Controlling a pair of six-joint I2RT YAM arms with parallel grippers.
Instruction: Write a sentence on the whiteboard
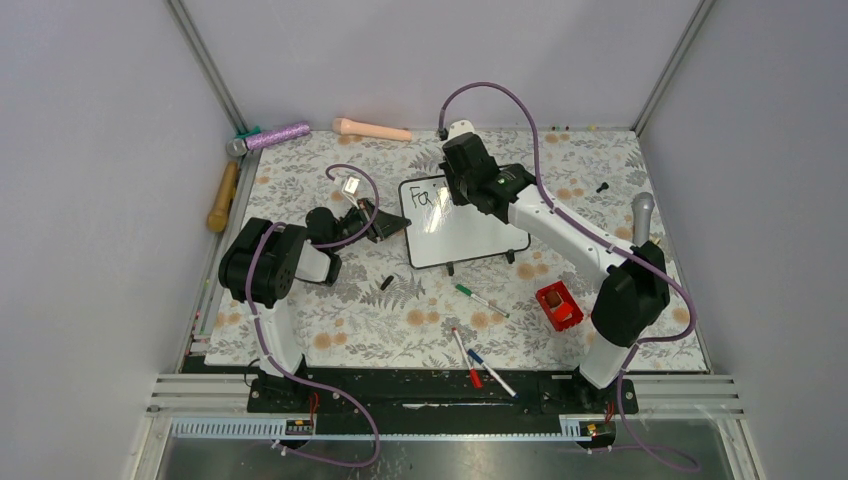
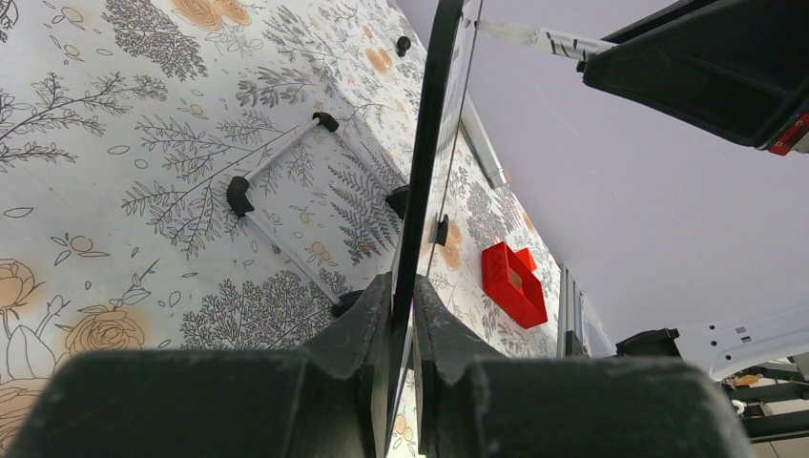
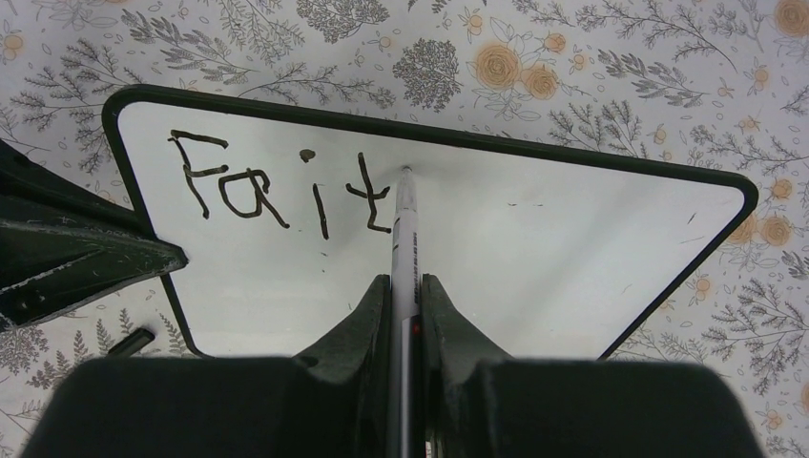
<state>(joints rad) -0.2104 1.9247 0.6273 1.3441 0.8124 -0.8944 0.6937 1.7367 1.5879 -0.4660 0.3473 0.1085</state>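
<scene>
The whiteboard [image 3: 534, 248] sits mid-table on the floral cloth [image 3: 620, 86], its sentence [image 3: 277, 191] reading only "Fait". My right gripper [image 3: 405, 286] pinches a marker [image 3: 404, 224], tip touching the board beside the t; my left gripper [image 2: 401, 286] clamps the board's left edge

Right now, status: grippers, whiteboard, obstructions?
Left gripper shut on edge of black-framed glossy white whiteboard. Right gripper shut on slim white marker, tip at board. "Fait" written. Nothing obstructing.

Glossy smooth whiteboard [image 3: 515, 248], matt floral-printed table cover [image 1: 420, 320], red plastic box [image 1: 548, 295], smooth plastic marker [image 3: 405, 239]
</scene>
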